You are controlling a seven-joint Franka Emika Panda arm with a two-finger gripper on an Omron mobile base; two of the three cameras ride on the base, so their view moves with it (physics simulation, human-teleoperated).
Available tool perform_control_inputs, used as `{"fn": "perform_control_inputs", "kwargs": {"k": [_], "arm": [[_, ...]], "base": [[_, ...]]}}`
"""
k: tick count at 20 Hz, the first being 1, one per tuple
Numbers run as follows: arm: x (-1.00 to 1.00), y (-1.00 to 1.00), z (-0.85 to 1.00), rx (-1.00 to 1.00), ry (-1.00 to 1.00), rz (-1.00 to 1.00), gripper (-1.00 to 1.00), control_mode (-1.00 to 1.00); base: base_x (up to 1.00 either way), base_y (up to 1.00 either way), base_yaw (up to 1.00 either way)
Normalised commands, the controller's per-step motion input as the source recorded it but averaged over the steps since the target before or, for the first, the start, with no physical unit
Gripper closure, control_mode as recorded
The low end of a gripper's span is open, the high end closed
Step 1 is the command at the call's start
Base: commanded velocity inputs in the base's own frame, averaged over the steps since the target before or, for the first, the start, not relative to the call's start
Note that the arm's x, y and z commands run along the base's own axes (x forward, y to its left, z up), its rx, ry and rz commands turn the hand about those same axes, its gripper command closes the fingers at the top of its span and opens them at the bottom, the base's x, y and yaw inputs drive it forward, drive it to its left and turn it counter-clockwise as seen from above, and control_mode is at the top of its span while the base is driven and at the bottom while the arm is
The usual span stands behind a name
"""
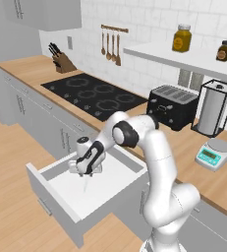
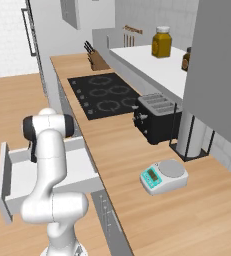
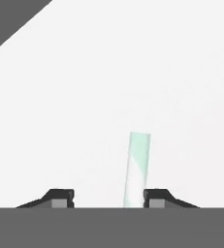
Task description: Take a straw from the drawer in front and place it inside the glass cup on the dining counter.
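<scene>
The drawer (image 1: 51, 197) stands pulled out below the worktop, light grey with a white inside (image 2: 14, 175). My gripper (image 1: 85, 174) hangs low inside it, pointing down at the floor. In the hand view the straw (image 3: 137, 169), a thin pale greenish-white stick, lies on the white drawer floor (image 3: 133, 72). It sits between my gripper's (image 3: 108, 198) fingertips, close to the right one. The fingers stand apart, open, and I cannot tell whether they touch the straw. The glass cup and the dining counter are out of view.
On the wall-side wood worktop (image 1: 184, 147) are a black hob (image 1: 95, 96), a black toaster (image 1: 174, 106), a paper-towel stand (image 1: 214, 108) and a small scale (image 1: 213, 153). A knife block (image 1: 62, 61) stands at the back. The drawer's walls enclose the hand.
</scene>
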Motion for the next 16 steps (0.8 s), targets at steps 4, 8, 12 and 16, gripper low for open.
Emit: {"fn": "perform_control_inputs", "kwargs": {"k": [4, 8, 12, 16], "arm": [[-0.07, 0.0, -0.21, -0.01, 0.0, 0.0, 1.0, -1.0], [-0.01, 0.0, -0.22, 0.0, 0.0, 0.0, 1.0, -1.0], [-0.03, 0.0, -0.2, 0.0, 0.0, 0.0, 1.0, -1.0], [-0.17, -0.01, -0.16, -0.01, -0.04, 0.0, 1.0, -1.0]], "base": [[0.0, 0.0, 0.0], [0.0, 0.0, 0.0], [0.0, 0.0, 0.0], [0.0, 0.0, 0.0]]}}
